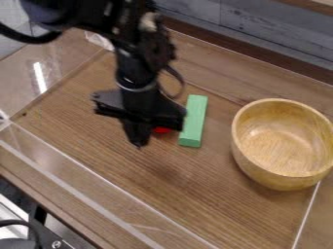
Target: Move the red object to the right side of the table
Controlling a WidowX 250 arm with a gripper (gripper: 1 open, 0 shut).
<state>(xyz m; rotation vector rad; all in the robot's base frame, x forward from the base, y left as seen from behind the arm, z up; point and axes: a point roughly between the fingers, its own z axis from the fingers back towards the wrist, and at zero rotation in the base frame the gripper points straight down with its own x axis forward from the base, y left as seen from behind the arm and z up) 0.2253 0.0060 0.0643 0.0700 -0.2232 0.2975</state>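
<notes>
The black arm reaches in from the upper left, and its gripper (140, 138) hangs shut, fingers pressed to a point just above the table (117, 195). Only a sliver of the red object (164, 130) shows, peeking out to the right of the gripper; the arm covers the rest. Nothing shows between the fingers. I cannot tell whether the gripper touches the red object.
A light-green rectangular block (194, 121) lies just right of the red object. A wooden bowl (282, 142) stands at the right side. Low clear acrylic walls (78, 209) edge the tabletop at the front and left.
</notes>
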